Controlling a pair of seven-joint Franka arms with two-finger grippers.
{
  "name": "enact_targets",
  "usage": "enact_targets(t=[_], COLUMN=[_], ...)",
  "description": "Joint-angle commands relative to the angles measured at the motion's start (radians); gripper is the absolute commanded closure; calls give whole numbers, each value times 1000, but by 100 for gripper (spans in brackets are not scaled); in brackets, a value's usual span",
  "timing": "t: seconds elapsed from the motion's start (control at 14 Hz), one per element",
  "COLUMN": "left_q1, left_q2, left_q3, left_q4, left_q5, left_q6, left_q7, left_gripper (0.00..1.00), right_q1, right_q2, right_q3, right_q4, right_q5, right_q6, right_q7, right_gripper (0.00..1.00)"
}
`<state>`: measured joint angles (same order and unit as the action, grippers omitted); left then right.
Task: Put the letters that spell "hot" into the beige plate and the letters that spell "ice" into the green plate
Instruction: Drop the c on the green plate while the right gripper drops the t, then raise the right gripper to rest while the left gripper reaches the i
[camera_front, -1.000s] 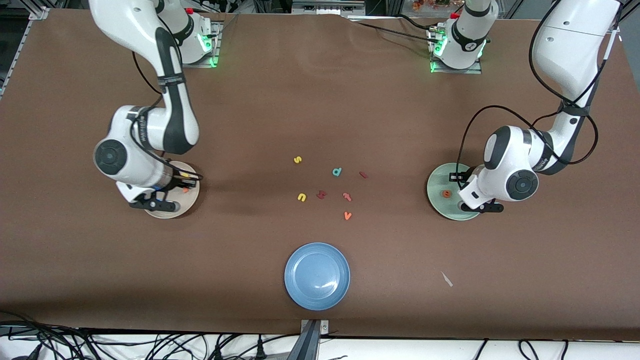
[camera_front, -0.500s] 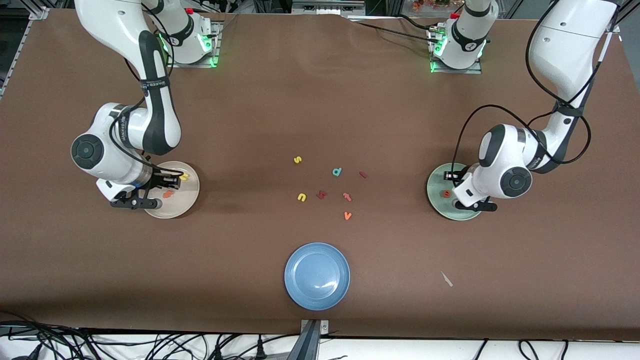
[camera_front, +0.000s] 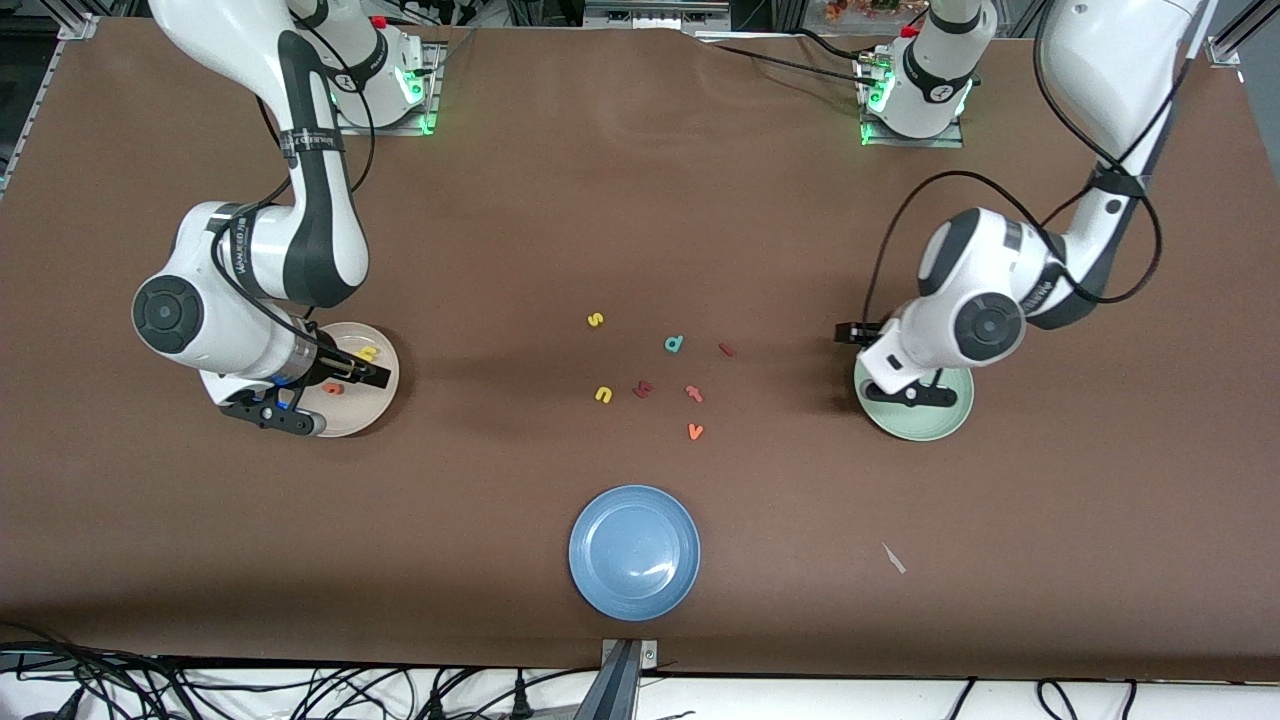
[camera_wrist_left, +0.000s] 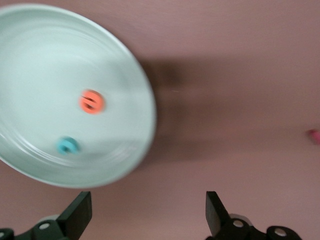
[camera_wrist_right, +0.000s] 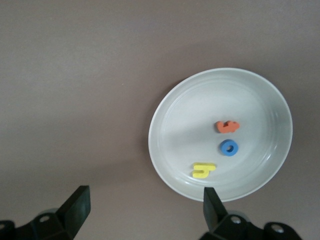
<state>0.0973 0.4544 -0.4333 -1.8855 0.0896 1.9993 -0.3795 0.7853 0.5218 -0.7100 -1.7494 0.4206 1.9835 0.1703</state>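
Note:
The beige plate (camera_wrist_right: 170, 150) holds the orange t (camera_wrist_right: 227, 126), the blue o (camera_wrist_right: 229, 148) and the yellow h (camera_wrist_right: 203, 170), all lying loose. My right gripper (camera_wrist_right: 144, 210) hangs open and empty above that plate's edge. The green plate (camera_wrist_left: 135, 80) holds the orange e (camera_wrist_left: 92, 101) and the teal c (camera_wrist_left: 67, 145). My left gripper (camera_wrist_left: 146, 215) is open and empty over the table just beside that plate's rim. The dark red i (camera_front: 727, 350) lies on the table near the middle, toward the left arm's end of the letter cluster.
Loose letters sit mid-table: a yellow s (camera_front: 595, 319), teal d (camera_front: 674, 344), yellow u (camera_front: 603, 394), a dark red letter (camera_front: 643, 389), pinkish-red t (camera_front: 693, 392) and orange v (camera_front: 696, 431). A blue plate (camera_front: 634, 551) lies nearer the front camera. A paper scrap (camera_front: 893, 558) is nearby.
Both grippers have gone from shut to open. The right hand has risen above the beige plate. The left hand has moved toward the table's middle, still covering much of the green plate.

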Motion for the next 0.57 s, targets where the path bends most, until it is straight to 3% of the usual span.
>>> enact_targets(t=[0.0, 0.21, 0.36, 0.43, 0.5], left_q1=[-71, -178, -253, -270, -284], left_q2=[16, 90, 159, 196, 226], left_q3=[-35, -35, -35, -35, -35], left_q4=[19, 98, 176, 212, 236], left_q5=[12, 10, 16, 22, 19], left_q6=[-4, 6, 9, 9, 10], left_q7=[-255, -566, -746, -800, -838], left_gripper=[0, 0, 0, 0, 0], right_q1=[-12, -29, -111, -229, -397], right_q2=[-9, -8, -48, -99, -164], right_q3=[9, 7, 33, 131, 311], right_q4=[68, 128, 125, 117, 105], right_q5=[6, -6, -8, -17, -92], right_q6=[-112, -227, -233, -233, -233], right_q7=[43, 40, 35, 38, 38], right_gripper=[0, 0, 0, 0, 0])
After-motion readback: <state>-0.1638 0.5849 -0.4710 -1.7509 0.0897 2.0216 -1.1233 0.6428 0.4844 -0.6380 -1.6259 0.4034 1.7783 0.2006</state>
